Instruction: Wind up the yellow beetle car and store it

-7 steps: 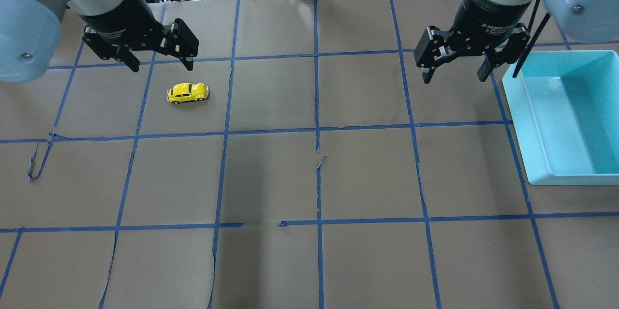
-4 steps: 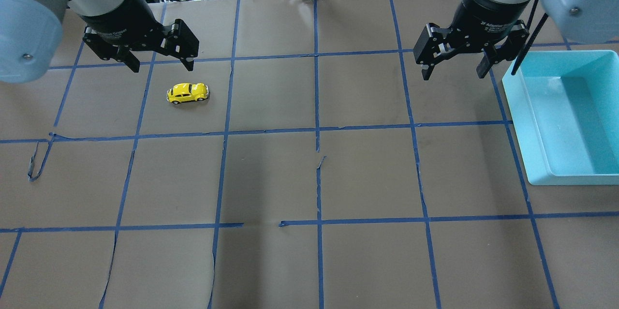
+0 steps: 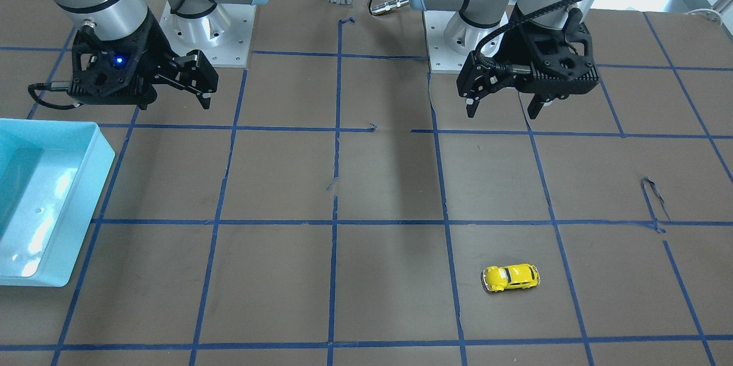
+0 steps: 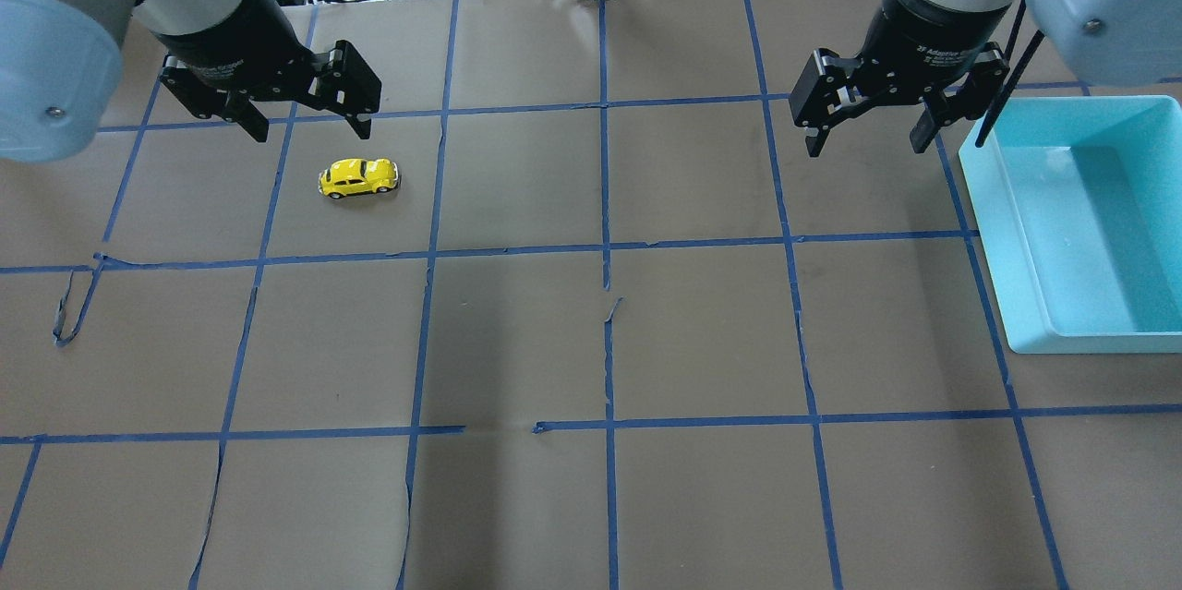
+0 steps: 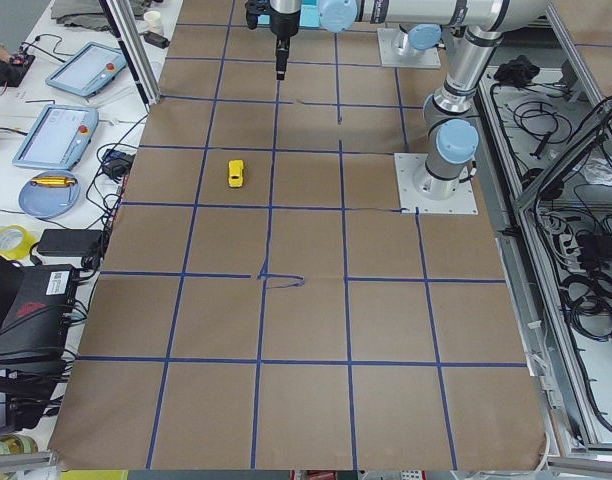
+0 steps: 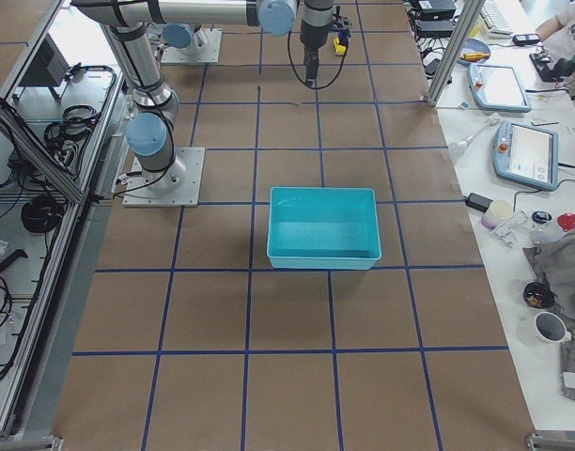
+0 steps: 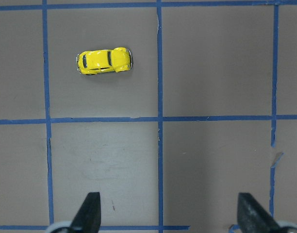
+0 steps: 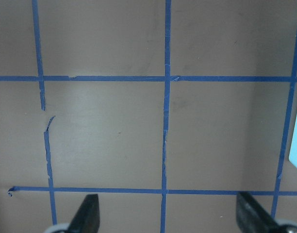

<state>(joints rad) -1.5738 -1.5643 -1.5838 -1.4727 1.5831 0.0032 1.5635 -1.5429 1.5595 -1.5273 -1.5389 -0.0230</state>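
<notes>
**Item 1: left gripper** (image 4: 312,126). Fingers spread wide with nothing between them. It points down and hangs above the table at far left in the overhead view. In the wrist view both fingertips (image 7: 90,213) sit at the bottom edge over bare paper.

**Item 2: right gripper** (image 4: 864,145). Fingers spread wide and holding nothing. It points down above the far right of the table, just left of the bin's far corner. A sliver of the bin shows at the right edge of its wrist view.

**Item 3: yellow beetle car** (image 4: 359,177). The car stands on its wheels on the table, side-on, with its long axis running left to right. It is inside one taped square in the far-left part, just on the near side of the left gripper. It touches neither finger, and in the left wrist view it lies ahead of the fingertips and toward the left one. It is outside the bin and well apart from it, across the table.

**Item 4: teal bin** (image 4: 990,230). A rectangular open-topped plastic tub, upright on the table's right part. Its glossy floor and inner walls are in full view and catch the light.

**Item 5: table** (image 4: 702,331). It is covered in brown paper and divided by a blue tape grid (image 4: 605,202) that is torn in places.

**Item 6: blue dish** (image 5: 26,200). It sits on the side bench beyond the table's far edge and holds a slim yellow-orange object of unclear kind.
</notes>
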